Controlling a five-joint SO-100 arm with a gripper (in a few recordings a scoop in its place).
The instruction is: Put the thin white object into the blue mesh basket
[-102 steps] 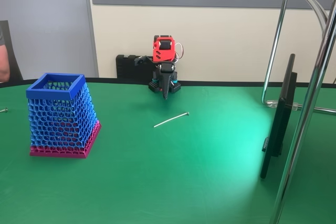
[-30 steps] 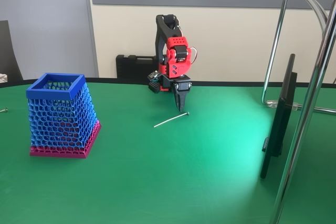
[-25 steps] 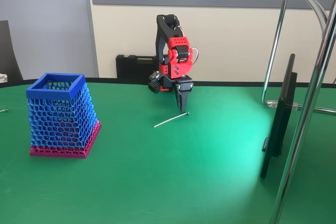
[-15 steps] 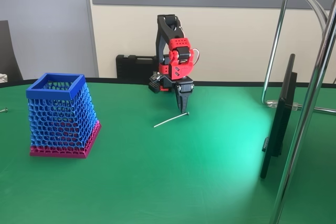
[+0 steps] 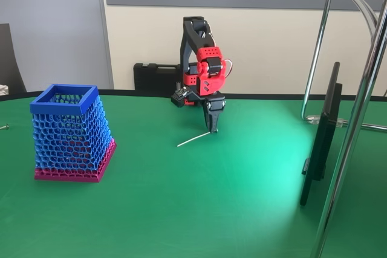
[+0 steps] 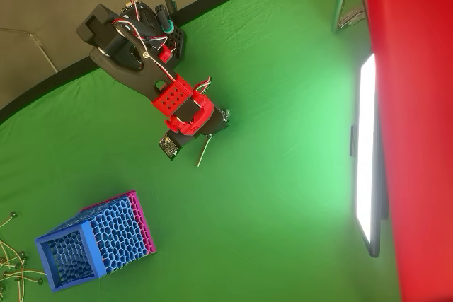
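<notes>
across the green table point(image 5: 199, 209) the scene is spread wide, and by my reading the task is only at its start: nothing has been lifted and nothing has gone into the container.

on the left of the fixed view stands the blue mesh basket point(image 5: 69, 131), upright on its magenta base band, its square rim open to the top. in the overhead view the blue mesh basket point(image 6: 92, 242) sits at the lower left, and through the rim i see only mesh inside, no stick.

behind the middle of the table the red and black arm point(image 5: 202, 67) leans forward and down. its gripper point(image 5: 213, 126) points straight at the cloth, tips at or just above the far end of the stick. the fingers look narrow and close together from this side, but i cannot tell whether they are parted, closed, or already pinching the stick; the overhead view has the wrist covering them.

smallest is the thin white object point(image 5: 195, 139), lying flat on the table, slanting from near the fingertips toward the lower left, well apart from the basket. in the overhead view the thin white object point(image 6: 203, 152) pokes out from under the wrist.

left to do, as i judge it: secure the grip, lift, carry leftward across the table, and drop it through the rim.
</notes>
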